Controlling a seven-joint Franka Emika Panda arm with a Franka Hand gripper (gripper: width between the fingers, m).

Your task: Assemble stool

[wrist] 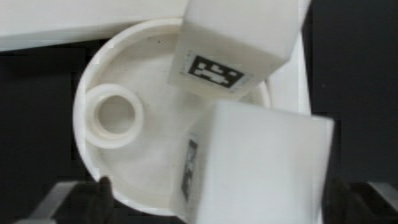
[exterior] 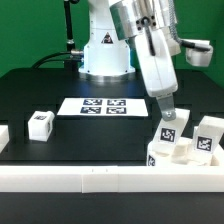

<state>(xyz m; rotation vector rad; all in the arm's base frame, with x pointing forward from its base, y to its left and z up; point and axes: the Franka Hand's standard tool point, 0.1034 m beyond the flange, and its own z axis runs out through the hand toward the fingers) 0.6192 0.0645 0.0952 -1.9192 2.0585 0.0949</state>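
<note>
The round white seat [wrist: 134, 75] lies by the front rail at the exterior view's right [exterior: 160, 152], one socket [wrist: 114, 110] facing up. A tagged white leg [exterior: 168, 126] stands on it. My gripper [exterior: 166, 108] is straight above that leg, jaws on either side of it. In the wrist view this leg [wrist: 258, 165] fills the space between my dark fingers [wrist: 82, 200]. One finger is against it and the other stands apart, so the gripper [wrist: 222, 210] looks open. A second leg [wrist: 235, 45] stands at the seat's edge [exterior: 208, 136]. A third leg [exterior: 40, 123] lies alone at the left.
The marker board [exterior: 104, 105] lies flat on the black table in front of the robot base [exterior: 105, 55]. A long white rail [exterior: 100, 180] runs along the front edge, and another white piece [exterior: 3, 136] shows at the left edge.
</note>
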